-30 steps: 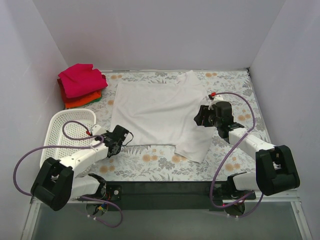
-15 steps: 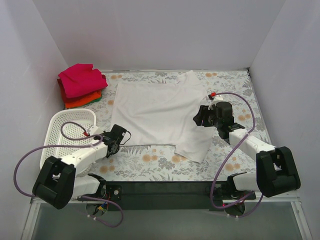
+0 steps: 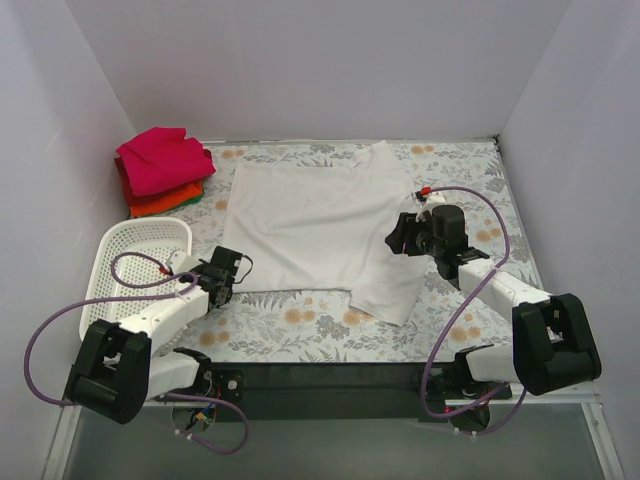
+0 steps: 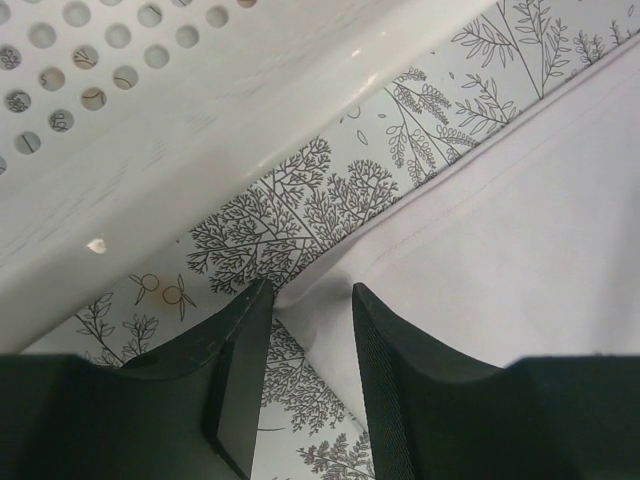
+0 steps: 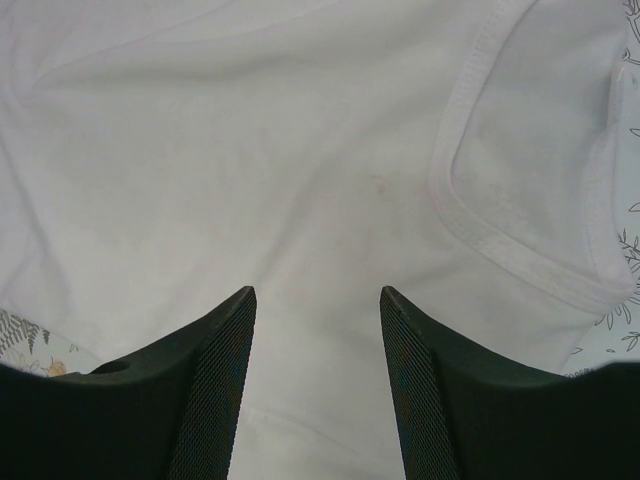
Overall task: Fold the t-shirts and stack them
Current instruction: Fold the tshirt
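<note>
The white t-shirt [image 3: 310,225] lies spread flat in the middle of the table [image 3: 300,322], whose cover has a pattern of flowers and leaves. One sleeve points toward the far wall. The near right part of the cloth reaches closer to the arm bases than the rest.

The left end effector [image 3: 228,272] is low at the near left corner of this shirt, just beside the white mesh basket [image 3: 120,255]. In the left wrist view its two fingers [image 4: 235,370] stand a little apart. The pointed corner of the shirt lies on the table between their tips, and the fingers are not closed on it. The solid rim of the basket fills the far left of that view.

The right end effector [image 3: 402,236] is over the right side of the shirt. In the right wrist view its fingers [image 5: 215,380] are spread wide and hold nothing. White cloth lies under them, and the ribbed collar [image 5: 470,190] is just to the right of them.

In the far left corner of the table there is a stack of folded shirts, well apart from both arms. The magenta-pink t-shirt [image 3: 160,158] is on top and the red-orange t-shirt [image 3: 160,204] is under it. A small edge of green cloth [image 3: 197,203] shows at the right side of the stack.
</note>
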`<state>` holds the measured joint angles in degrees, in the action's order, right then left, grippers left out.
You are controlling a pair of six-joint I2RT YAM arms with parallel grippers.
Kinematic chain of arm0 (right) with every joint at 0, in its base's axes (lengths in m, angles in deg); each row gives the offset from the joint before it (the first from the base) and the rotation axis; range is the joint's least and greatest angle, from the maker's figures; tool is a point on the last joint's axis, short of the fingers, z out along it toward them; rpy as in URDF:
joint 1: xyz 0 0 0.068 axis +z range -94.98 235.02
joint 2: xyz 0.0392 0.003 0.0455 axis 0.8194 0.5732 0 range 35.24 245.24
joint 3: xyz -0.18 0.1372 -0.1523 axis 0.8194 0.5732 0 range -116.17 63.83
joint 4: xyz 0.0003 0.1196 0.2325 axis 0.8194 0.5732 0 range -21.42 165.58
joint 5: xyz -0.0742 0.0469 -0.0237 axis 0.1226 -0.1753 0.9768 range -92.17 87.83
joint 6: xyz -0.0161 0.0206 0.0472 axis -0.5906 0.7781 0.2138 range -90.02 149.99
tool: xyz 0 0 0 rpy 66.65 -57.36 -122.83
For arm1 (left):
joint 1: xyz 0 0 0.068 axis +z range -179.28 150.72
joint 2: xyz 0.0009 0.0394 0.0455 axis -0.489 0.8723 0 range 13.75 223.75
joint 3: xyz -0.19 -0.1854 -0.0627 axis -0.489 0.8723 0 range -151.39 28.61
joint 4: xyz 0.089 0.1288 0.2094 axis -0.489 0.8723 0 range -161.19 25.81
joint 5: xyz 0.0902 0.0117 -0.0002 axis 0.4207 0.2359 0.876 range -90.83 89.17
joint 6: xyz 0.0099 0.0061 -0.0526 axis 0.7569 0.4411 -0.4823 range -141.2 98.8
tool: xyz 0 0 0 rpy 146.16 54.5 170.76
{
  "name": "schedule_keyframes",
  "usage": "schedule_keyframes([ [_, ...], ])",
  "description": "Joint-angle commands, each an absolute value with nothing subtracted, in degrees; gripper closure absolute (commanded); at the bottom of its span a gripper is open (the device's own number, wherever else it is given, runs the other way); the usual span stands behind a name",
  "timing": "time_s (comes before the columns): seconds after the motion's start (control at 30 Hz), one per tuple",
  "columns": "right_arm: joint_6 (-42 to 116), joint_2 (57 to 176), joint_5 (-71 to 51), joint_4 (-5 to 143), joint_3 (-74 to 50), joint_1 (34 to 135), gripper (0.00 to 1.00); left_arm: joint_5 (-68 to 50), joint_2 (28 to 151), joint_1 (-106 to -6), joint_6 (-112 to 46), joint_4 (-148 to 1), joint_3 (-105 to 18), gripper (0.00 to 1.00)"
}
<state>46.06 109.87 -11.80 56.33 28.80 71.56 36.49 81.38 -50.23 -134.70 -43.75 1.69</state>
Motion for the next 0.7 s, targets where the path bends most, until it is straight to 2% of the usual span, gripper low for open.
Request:
schedule_keyframes([
  [0.0,45.28,108.63,-12.54,53.90,29.02,71.81,0.52,33.89,82.04,-49.93,-138.98,-45.61,2.94,0.64],
  [0.23,45.28,108.72,-12.54,53.90,29.02,71.81,0.52,32.91,80.46,-49.93,-138.89,-45.70,3.64,0.67],
  [0.57,45.28,108.81,-12.63,53.90,29.02,71.72,0.52,32.91,78.00,-49.93,-138.98,-44.82,4.17,0.83],
  [0.67,45.89,106.88,-12.37,55.65,29.72,71.72,0.52,33.09,77.12,-49.93,-137.58,-44.91,3.91,1.00],
])
